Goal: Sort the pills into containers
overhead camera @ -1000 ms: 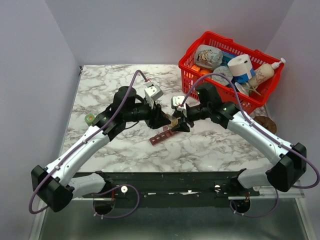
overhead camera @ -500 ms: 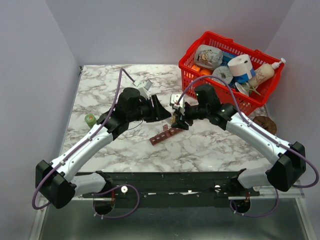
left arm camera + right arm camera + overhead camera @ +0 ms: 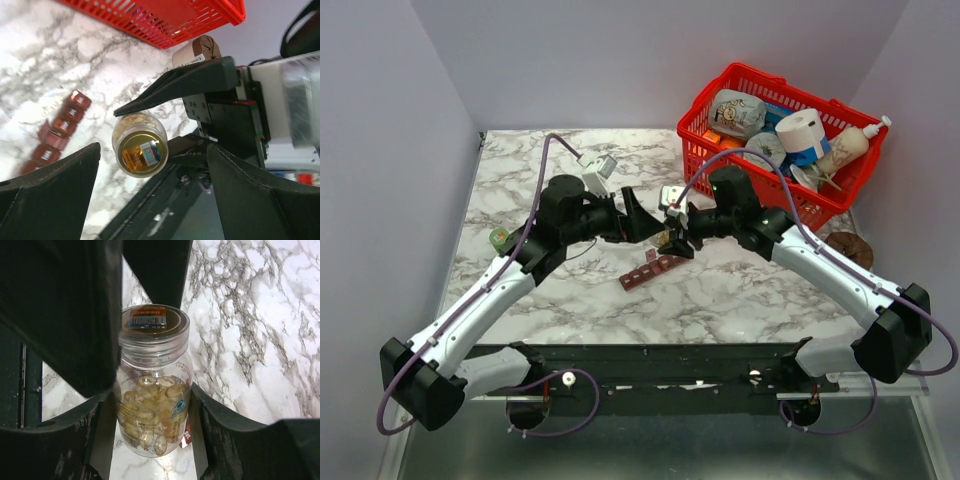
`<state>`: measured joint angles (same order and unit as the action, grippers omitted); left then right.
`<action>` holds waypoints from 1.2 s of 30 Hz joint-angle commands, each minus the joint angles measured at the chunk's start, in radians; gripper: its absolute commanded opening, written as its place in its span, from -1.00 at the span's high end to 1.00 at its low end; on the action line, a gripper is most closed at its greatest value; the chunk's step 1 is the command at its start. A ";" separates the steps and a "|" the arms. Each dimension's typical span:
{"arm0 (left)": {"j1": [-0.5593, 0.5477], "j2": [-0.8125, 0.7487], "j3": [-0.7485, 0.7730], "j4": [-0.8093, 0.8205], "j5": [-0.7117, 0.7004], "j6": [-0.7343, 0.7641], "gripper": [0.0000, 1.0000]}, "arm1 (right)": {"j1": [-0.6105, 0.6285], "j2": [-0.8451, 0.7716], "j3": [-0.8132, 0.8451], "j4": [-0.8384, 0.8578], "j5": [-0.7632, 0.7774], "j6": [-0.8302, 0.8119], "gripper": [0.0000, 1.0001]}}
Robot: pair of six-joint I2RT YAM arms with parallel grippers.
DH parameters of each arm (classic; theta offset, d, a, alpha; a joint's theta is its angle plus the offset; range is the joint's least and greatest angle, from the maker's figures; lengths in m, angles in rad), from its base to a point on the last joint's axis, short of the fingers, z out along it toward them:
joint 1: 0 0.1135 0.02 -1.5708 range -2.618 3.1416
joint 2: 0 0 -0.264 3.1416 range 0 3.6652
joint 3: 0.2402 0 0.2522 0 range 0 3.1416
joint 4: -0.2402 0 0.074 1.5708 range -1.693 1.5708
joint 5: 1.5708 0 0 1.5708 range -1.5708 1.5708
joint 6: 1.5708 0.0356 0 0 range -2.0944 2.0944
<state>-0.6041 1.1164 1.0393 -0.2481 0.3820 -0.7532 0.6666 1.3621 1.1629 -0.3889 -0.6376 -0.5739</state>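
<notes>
Here, right claw [image 3: 150, 412] clamping bottle [image 3: 152, 385], left claw [image 3: 152, 150] gaping alongside

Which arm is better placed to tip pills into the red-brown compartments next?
Right, probably: the right fingers grip the pill bottle close to the compartment strip, while the left fingers stand open, holding nothing.

Marble table [image 3: 520, 170], red basket [image 3: 695, 150], red-brown compartment strip [image 3: 652, 269], small green cap [image 3: 499, 238]

A dark red-brown plastic compartment strip [image 3: 652, 270] lies centrally on the marble table [image 3: 740, 295], just before a clear plastic bottle [image 3: 140, 145] containing orange-tan pills [image 3: 150, 415]. A red plastic basket [image 3: 696, 150] stands back right.
</notes>
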 commanded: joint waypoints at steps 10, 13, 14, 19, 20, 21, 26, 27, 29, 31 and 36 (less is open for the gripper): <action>0.018 -0.340 -0.297 0.119 0.383 1.016 -0.97 | -0.009 -0.021 0.009 -0.174 -0.380 -0.184 0.70; 0.015 -0.345 -0.308 0.130 0.437 1.133 -0.97 | -0.005 0.015 0.058 -0.287 -0.441 -0.253 0.69; 0.015 -0.327 -0.297 0.118 0.455 1.159 -0.97 | -0.007 0.028 0.078 -0.318 -0.448 -0.268 0.69; 0.012 -0.283 -0.245 0.118 0.488 1.209 -0.96 | -0.005 0.060 0.078 -0.317 -0.458 -0.254 0.69; 0.010 -0.268 -0.239 0.116 0.488 1.215 -0.96 | -0.004 0.061 0.078 -0.315 -0.458 -0.253 0.70; 0.009 -0.262 -0.225 0.112 0.488 1.215 -0.95 | -0.004 0.065 0.081 -0.317 -0.456 -0.253 0.70; -0.009 -0.221 -0.197 0.109 0.515 1.204 -0.86 | -0.001 0.075 0.086 -0.317 -0.450 -0.251 0.70; -0.013 -0.214 -0.187 0.092 0.517 1.210 -0.85 | 0.001 0.075 0.086 -0.317 -0.450 -0.250 0.70; -0.022 -0.198 -0.176 0.064 0.515 1.232 -0.84 | 0.001 0.077 0.089 -0.317 -0.451 -0.250 0.70; -0.034 -0.190 -0.163 0.043 0.512 1.244 -0.83 | 0.002 0.077 0.087 -0.317 -0.453 -0.248 0.70; -0.057 -0.144 -0.116 -0.006 0.494 1.272 -0.62 | 0.005 0.074 0.084 -0.314 -0.450 -0.247 0.70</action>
<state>-0.6430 0.9432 0.8654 -0.2115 0.8448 0.4541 0.6621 1.4288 1.2217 -0.6975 -1.0409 -0.8036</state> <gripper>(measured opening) 0.878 0.602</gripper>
